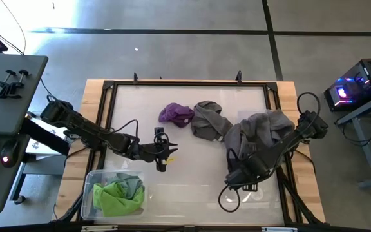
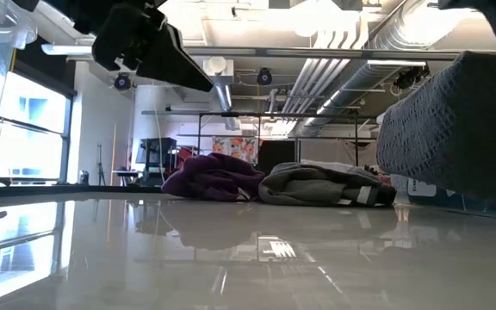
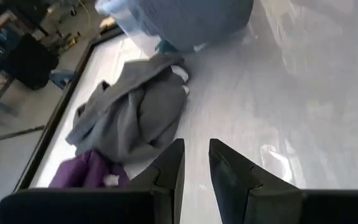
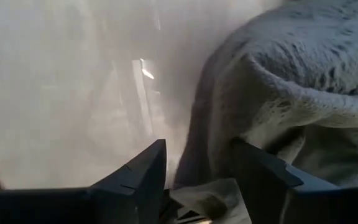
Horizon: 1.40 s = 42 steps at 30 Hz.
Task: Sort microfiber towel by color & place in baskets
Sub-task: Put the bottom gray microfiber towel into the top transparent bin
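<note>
My right gripper [image 1: 236, 179] is over the table's right half, near the near edge, part open at a grey towel [image 1: 263, 129] that bulks beside it and fills the right of the low view as grey cloth [image 2: 459, 120]. My left gripper [image 1: 162, 154] hovers left of centre, narrowly open and touching nothing, its fingers [image 3: 173, 168] pointing toward a purple towel [image 1: 176, 114] and a second grey towel [image 1: 208, 119]; both lie crumpled on the table. A clear bin [image 1: 90, 177] at the near left holds a lime green towel [image 1: 114, 198] and a grey one. My right gripper has a fold of the grey towel [image 4: 211, 196] between its two fingers, far back by their base. The rest of the cloth [image 4: 278, 93] swells up beside one finger. In the low view the towel's lower edge [image 2: 420, 176] seems clear of the table.
A raised dark frame [image 1: 111, 96] borders the glossy table top. A second clear bin [image 3: 126, 18] sits under the grey heap on the right. Bare surface lies across the near middle between the two arms. A desk and equipment stand beyond the table's left and right sides.
</note>
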Tool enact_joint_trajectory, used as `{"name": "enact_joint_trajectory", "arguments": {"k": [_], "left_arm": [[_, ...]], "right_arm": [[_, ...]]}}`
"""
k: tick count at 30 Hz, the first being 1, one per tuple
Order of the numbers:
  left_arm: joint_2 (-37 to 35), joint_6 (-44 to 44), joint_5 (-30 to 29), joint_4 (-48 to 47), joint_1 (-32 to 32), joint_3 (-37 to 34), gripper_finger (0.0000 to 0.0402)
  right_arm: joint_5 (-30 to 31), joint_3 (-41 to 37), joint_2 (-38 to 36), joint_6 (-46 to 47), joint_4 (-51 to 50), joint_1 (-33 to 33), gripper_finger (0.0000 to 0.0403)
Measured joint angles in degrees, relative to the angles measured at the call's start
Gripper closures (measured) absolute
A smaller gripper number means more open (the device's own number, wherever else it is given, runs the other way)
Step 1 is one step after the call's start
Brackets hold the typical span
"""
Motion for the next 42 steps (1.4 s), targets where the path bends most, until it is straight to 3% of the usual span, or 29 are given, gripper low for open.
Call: {"name": "enact_joint_trajectory", "arguments": {"k": [7, 12, 16, 19, 23, 27, 33, 38, 42], "left_arm": [[0.0, 1.2, 0.5, 2.5, 0.0, 0.0, 0.0341], [0.0, 0.9, 0.5, 2.8, 0.0, 0.0, 0.0341], [0.0, 0.9, 0.5, 2.8, 0.0, 0.0, 0.0341], [0.0, 0.7, 0.6, 2.6, -0.1, 0.0, 0.0341], [0.0, 0.0, 2.1, 2.4, -0.1, 0.0, 0.0342], [0.0, -0.4, 4.5, 2.4, -0.2, 0.0, 0.0342], [0.0, -0.3, 5.0, 2.4, -0.9, 0.0, 0.0342], [0.0, -0.6, 5.0, 2.5, -1.0, 0.0, 0.0342], [0.0, -0.6, 5.0, 2.5, -1.0, 0.0, 0.0342]], "right_arm": [[-3.1, -0.8, -0.4, 3.1, 0.1, -0.3, 0.0275], [-10.3, -0.8, -0.7, 6.1, 0.1, 0.5, 0.0327], [-16.1, -0.8, -1.1, 15.5, 0.1, 3.2, 0.0369], [-17.0, -0.8, -1.1, 24.3, 0.1, 7.2, 0.0380], [-12.3, -0.8, -1.1, 38.7, 0.1, 14.1, 0.0357], [-1.4, -0.8, -0.9, 53.1, 0.2, 21.2, 0.0301], [11.6, -2.9, 1.5, 67.2, 0.1, 28.6, 0.0224], [11.1, -11.7, 2.2, 78.5, 1.9, 30.2, 0.0216], [19.9, -18.0, 2.1, 82.5, 7.6, 31.1, 0.0223]]}}
